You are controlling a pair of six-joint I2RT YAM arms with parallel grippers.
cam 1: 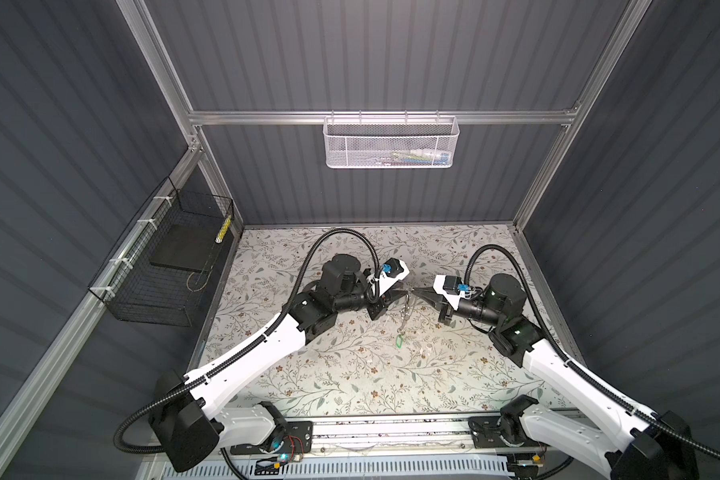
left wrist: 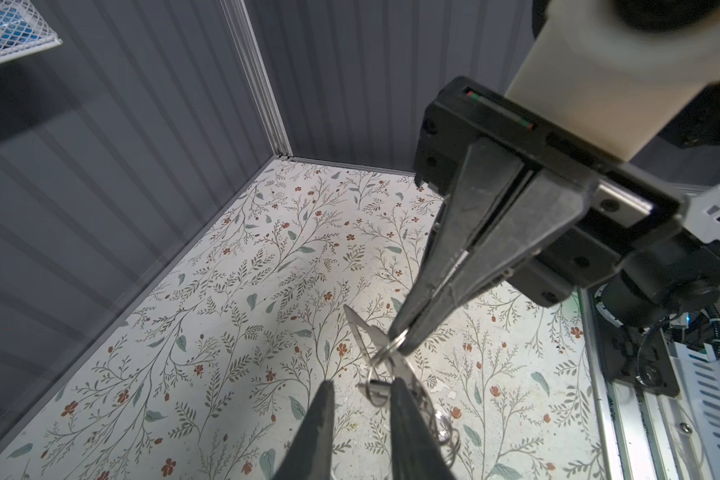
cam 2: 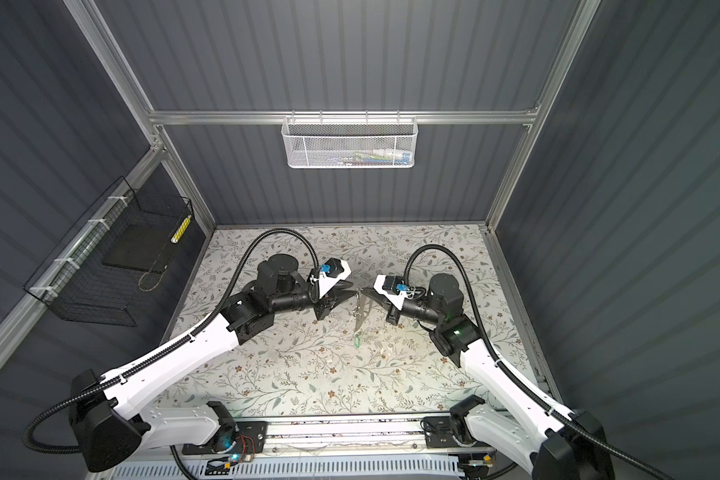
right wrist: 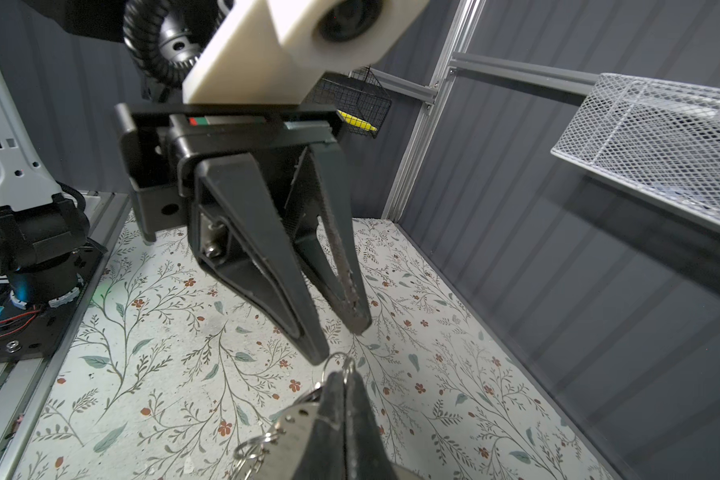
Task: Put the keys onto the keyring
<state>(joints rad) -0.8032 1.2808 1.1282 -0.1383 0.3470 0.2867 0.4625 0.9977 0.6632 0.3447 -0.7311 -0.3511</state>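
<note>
The right fingers (right wrist: 350, 415) are closed tight on the top end of the keyring (cam 2: 362, 309), where a small ring (right wrist: 341, 361) sticks out past their tips. The left fingers (left wrist: 321, 419) stand partly open, tip to tip with the right ones. Metal of the bunch lies in their gap, but I see nothing clamped.

The keyring is held up over the middle of the surface (cam 1: 308, 374). It hangs long axis roughly upright, top end at the fingers, leaning a little toward the near edge in both top views. Smaller rings trail below it, and the tag (cam 1: 400, 341) is lowest. I cannot tell whether the tag reaches the surface. I cannot make out a black-headed key.

Risks, as I judge them:
- The hold is a thin pinch near one end. A nudge from the left fingers could twist the keyring out, and the whole bunch would drop.
- The bunch hangs free, so any push would set it swinging and spoil the aim.
- The left fingers may close on the wrong ring or on bare plate.
- The two sets of fingers are nearly touching and could collide.
</note>
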